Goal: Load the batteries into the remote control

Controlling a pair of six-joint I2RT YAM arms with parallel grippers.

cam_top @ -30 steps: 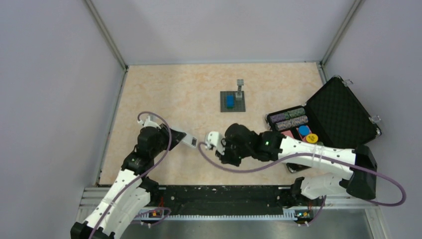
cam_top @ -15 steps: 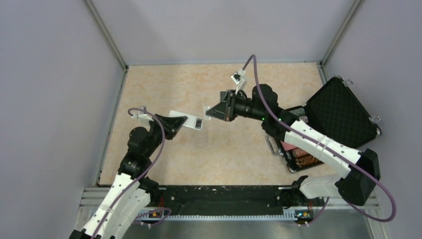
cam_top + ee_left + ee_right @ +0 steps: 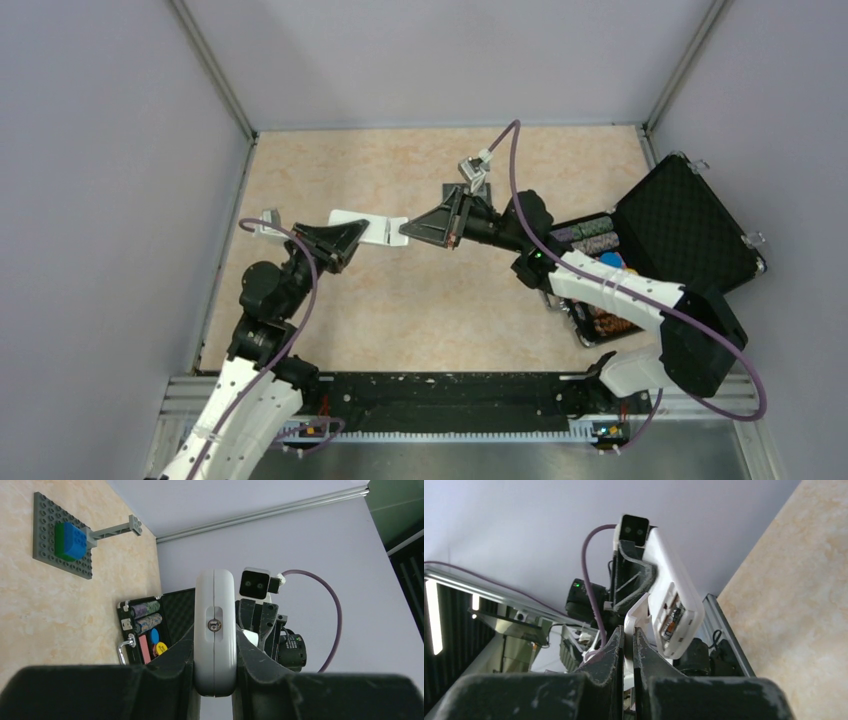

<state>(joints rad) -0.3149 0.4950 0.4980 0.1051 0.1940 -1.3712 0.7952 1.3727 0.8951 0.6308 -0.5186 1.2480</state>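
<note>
The left gripper squeezes the remote control. The right gripper, pinching a thin white piece, has moved in to touch it.

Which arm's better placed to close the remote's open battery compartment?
Right, probably: the right gripper pinches a thin white cover beside the remote control's open compartment, while the left gripper is occupied clamping it.

You're in a robotics lab test cell: plain grey walls in aluminium framing box in a beige table, with a metal mounting rail along its near edge.
</note>
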